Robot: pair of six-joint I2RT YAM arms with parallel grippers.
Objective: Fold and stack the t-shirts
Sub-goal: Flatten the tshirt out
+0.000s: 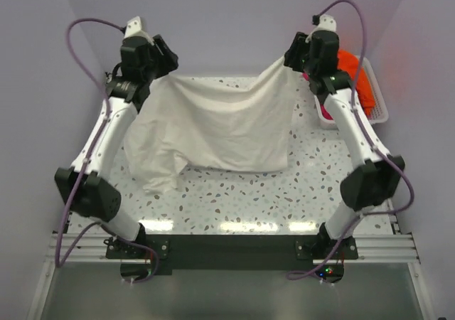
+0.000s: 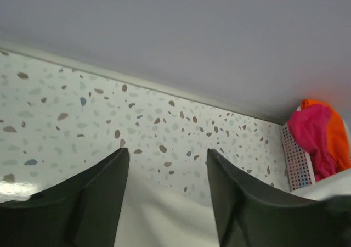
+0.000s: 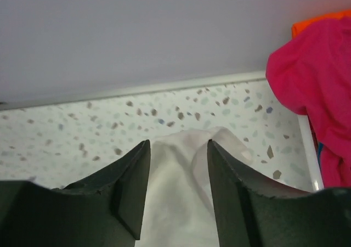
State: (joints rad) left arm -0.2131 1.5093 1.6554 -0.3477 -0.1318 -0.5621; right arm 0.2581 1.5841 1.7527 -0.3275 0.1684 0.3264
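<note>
While the cream-white t-shirt [image 1: 220,121] drapes across the far desk [image 1: 234,195], I see left pincer [image 2: 167,155] and right pincer [image 3: 178,145] released, cloth between their parted fingers.

We reckon this is a robot lab cell: plain lavender walls [image 1: 234,21] box in a speckled terrazzo table [image 1: 242,192], and the left arm [image 1: 106,131] and right arm [image 1: 352,117] are bolted to an aluminium rail [image 1: 398,247], purple cables [image 1: 72,41] looping.
</note>
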